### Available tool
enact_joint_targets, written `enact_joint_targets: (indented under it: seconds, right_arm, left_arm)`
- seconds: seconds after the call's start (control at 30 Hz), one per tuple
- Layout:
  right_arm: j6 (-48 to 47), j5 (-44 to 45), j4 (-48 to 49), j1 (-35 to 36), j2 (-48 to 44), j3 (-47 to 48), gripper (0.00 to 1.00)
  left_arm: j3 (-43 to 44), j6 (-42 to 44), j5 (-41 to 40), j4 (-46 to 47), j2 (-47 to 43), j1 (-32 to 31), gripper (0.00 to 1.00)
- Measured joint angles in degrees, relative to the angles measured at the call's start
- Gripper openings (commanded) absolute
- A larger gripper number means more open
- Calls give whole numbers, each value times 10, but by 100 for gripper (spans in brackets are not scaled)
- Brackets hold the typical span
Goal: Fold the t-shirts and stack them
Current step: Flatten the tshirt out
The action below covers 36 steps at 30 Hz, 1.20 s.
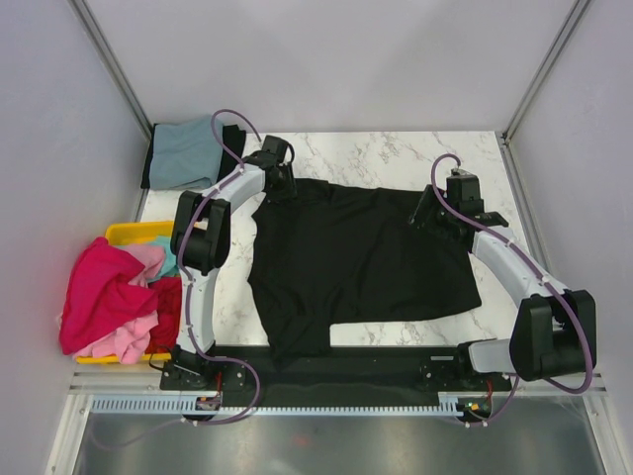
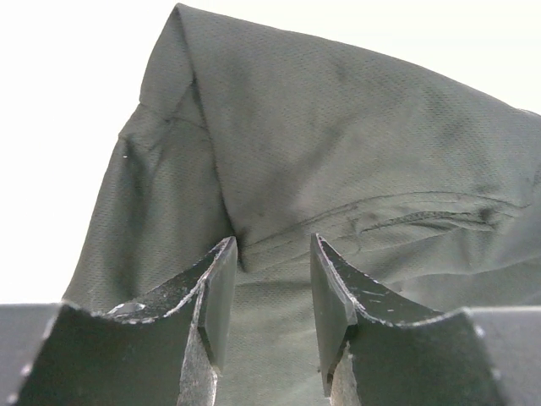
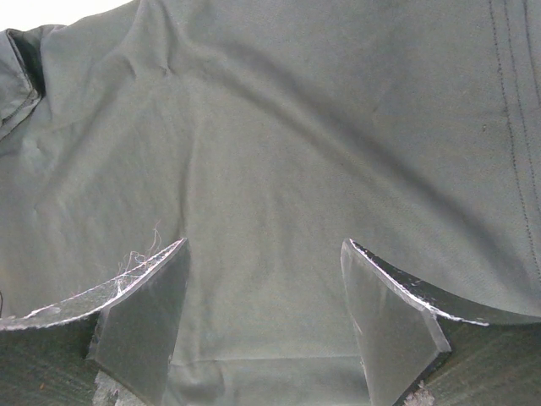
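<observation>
A large black t-shirt [image 1: 356, 257] lies spread on the marble table, one sleeve hanging toward the near edge. My left gripper [image 1: 280, 190] rests at its far left corner. In the left wrist view the left gripper [image 2: 272, 245] has its jaws apart over the black cloth [image 2: 338, 127], which rises in a fold just beyond the tips. My right gripper [image 1: 427, 213] is at the far right corner. In the right wrist view the right gripper [image 3: 264, 245] stands wide open above flat black cloth [image 3: 279, 127], with a hem line low between the fingers.
A folded grey-blue t-shirt [image 1: 188, 153] lies on a black one at the back left corner. A yellow bin [image 1: 134, 233] at the left edge holds a heap of magenta [image 1: 99, 292], pink [image 1: 129, 341], teal [image 1: 168, 259] and red [image 1: 168, 307] shirts.
</observation>
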Motion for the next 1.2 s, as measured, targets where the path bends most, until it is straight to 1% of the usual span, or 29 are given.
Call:
enact_joint_targets:
  seconds: [0.3, 0.53, 0.63, 0.83, 1.0, 1.2]
  right_arm:
    - [0, -1, 9, 0, 11, -2, 80]
    - [0, -1, 11, 0, 16, -8, 79]
    - [0, -1, 12, 0, 17, -10, 79]
    - [-3, -1, 13, 0, 19, -11, 79]
    - [-4, 0, 13, 0, 19, -12, 79]
    - [-4, 0, 13, 0, 21, -15, 79]
  left_arm:
    - [0, 3, -15, 0, 0, 0, 47]
    - [0, 3, -14, 0, 0, 0, 41]
    - [0, 3, -13, 0, 0, -2, 39]
    - [0, 3, -13, 0, 3, -9, 39]
    - [0, 3, -14, -3, 3, -9, 43]
    - [0, 5, -21, -10, 3, -10, 43]
